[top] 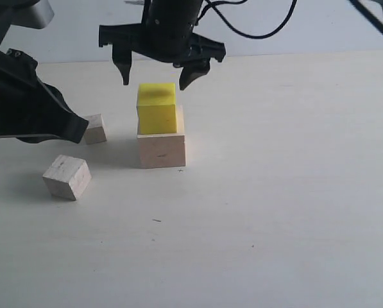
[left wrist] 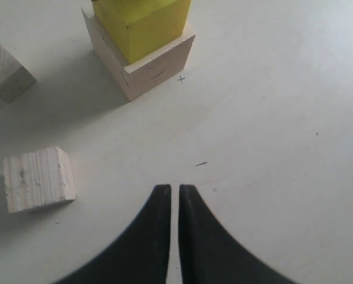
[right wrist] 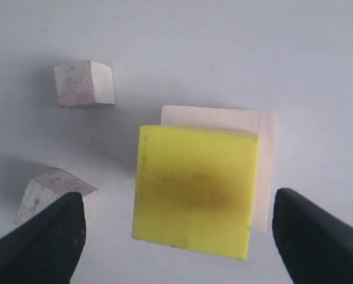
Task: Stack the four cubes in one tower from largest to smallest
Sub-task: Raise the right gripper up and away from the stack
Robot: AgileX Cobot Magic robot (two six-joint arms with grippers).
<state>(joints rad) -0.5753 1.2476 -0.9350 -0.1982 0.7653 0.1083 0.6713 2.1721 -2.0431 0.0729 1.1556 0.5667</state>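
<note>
The bright yellow cube rests on the large pale wood cube, set toward its left side; the right wrist view shows the yellow cube covering most of the large cube. My right gripper hovers open just above the yellow cube, one finger to each side, touching nothing. Two small pale wood cubes lie on the table to the left, one nearer and one farther back. My left gripper is shut and empty, its tip high above the table.
The white table stretches bare to the right and front of the stack. The left arm's dark body fills the left edge. Cables hang behind the right arm at the top.
</note>
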